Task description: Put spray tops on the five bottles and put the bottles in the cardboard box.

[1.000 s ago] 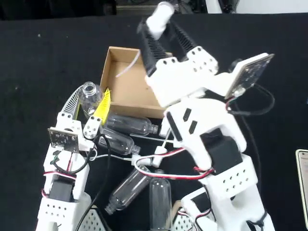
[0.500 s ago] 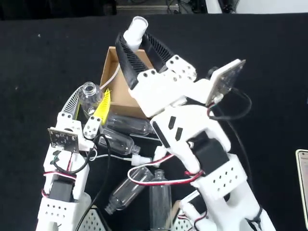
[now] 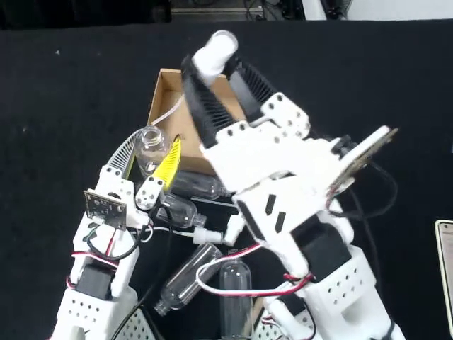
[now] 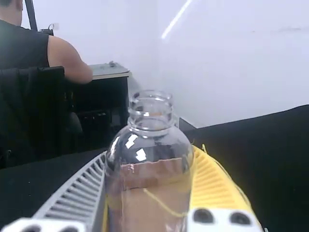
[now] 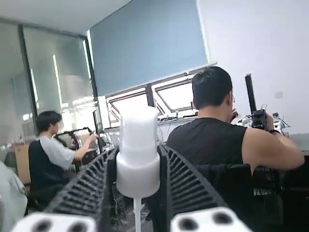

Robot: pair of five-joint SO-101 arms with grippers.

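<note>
Four loose bottles (image 3: 188, 275) lie on their sides on the black table (image 3: 71, 85), clustered between my two arms and just in front of the cardboard box (image 3: 157, 99). My left gripper (image 3: 154, 145) is clamped around a fifth bottle (image 4: 148, 145), grey finger on one side and yellow finger on the other. That bottle stands upright with its neck open and uncapped, just beside the box's near left corner. My right gripper (image 3: 216, 64) is raised above the box with its two black ribbed fingers closed on a white spray top (image 5: 138, 159), nozzle end up. The top's thin white dip tube (image 3: 167, 113) trails down across the box's left side. From the high view, the spray top sits well apart from the open neck, up and to the right of it. Much of the box is hidden under my right arm.
</note>
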